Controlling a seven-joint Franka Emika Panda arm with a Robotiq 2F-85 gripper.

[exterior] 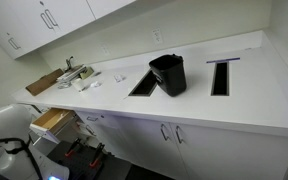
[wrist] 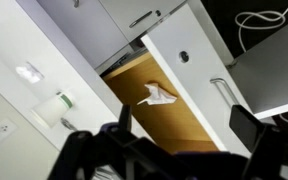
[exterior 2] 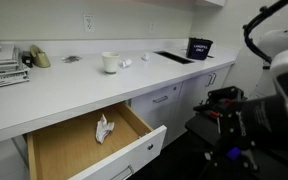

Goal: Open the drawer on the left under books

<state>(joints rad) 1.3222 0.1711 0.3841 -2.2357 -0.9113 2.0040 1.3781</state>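
The shallow white-fronted drawer with a tan wooden box [exterior 2: 72, 148] is standing well out beneath the white counter [exterior 2: 84, 92], showing a crumpled white scrap [exterior 2: 104, 128] inside. The end effector [wrist: 184, 122] is hovering just off the drawer, spread wide and gripping nothing, probably because the pull looks finished.

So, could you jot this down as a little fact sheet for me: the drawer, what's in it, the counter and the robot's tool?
drawer: pulled well out, just under the counter edge, white front, tan wood inside
inside it: one crumpled white paper, nothing else seen
counter: white; holds stacked books, a pale cup and a black container
tool: open, nothing between its fingers, not touching the drawer
task state: drawer looks open
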